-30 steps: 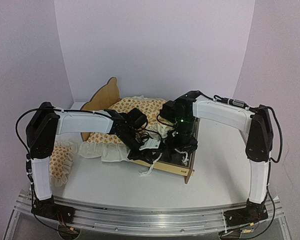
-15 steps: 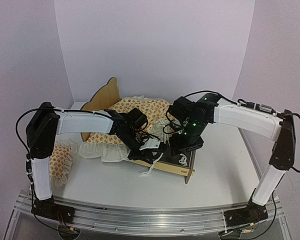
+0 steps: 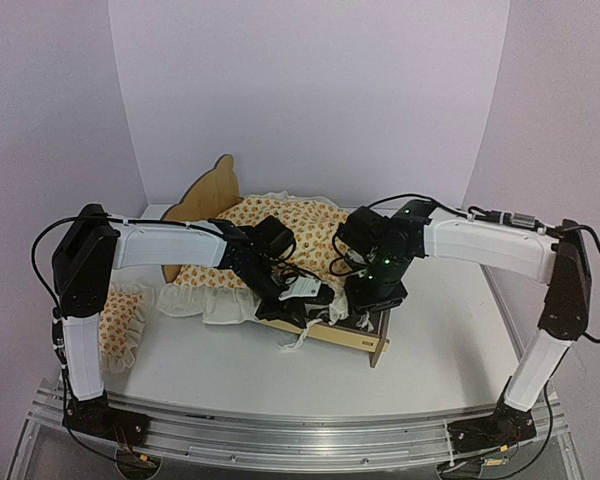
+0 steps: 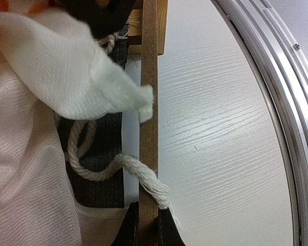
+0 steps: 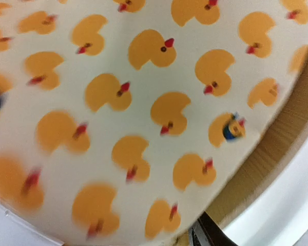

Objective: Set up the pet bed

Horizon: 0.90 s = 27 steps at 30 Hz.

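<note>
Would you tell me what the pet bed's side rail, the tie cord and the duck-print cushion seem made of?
Pet bed side rail: bare matte wood, plywood or fibreboard, judging by its plain brown edge. Tie cord: twisted off-white rope, probably cotton, fraying at its end. Cushion: soft cream cloth with printed orange ducks.

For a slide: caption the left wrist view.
Left hand grips the pet bed side rail; a rope tie drapes over it.

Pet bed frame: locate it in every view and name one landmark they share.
Top external: pet bed frame mid-table, under both arms.
Left wrist: its rail runs vertically through the centre.
Right wrist: its wooden edge at lower right.
Shared landmark: the duck-print cushion lying in the frame.
</note>
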Each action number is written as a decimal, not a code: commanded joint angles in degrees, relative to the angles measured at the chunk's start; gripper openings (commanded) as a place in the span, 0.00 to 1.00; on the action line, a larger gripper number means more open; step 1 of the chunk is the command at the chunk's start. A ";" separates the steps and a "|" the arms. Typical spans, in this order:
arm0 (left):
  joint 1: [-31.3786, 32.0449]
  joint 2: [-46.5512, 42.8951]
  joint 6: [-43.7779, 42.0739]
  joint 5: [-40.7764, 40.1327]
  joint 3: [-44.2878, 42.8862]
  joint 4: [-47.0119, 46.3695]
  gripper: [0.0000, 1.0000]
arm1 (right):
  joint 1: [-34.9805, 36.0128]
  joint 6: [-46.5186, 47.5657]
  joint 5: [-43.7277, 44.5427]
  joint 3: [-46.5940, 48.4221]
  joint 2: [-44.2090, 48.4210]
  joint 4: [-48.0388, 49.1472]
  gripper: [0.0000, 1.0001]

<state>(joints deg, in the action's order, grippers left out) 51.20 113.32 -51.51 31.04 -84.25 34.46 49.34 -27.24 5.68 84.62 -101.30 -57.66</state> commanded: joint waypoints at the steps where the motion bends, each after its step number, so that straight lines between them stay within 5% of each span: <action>1: 0.53 -0.14 1.12 0.75 0.02 -2.19 0.00 | -0.74 -1.50 5.12 0.54 -2.42 0.48 0.45; 5: 0.55 0.02 1.14 0.42 0.09 -2.62 0.00 | -1.14 -1.09 4.22 -1.47 -4.51 0.75 0.37; 8: 0.52 0.05 1.38 0.36 -0.17 -2.73 0.00 | -1.11 -0.50 0.71 -1.06 -5.83 0.98 0.04; 9: 0.51 0.05 1.54 0.39 -0.20 -2.76 0.00 | -1.15 0.00 -1.55 -0.83 -5.93 0.98 0.00; 17: 0.48 0.34 2.94 -0.95 -0.20 -4.22 0.00 | -0.57 8.26 -27.42 -2.85 -6.59 1.30 0.00; 27: 0.51 1.04 4.99 -1.32 -0.39 -4.93 0.00 | -1.48 17.83 -31.64 2.93 -24.79 0.26 0.00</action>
<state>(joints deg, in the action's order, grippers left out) 51.63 113.32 -50.90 31.41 -84.23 35.35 45.97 -15.02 -15.69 88.17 -117.78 -53.70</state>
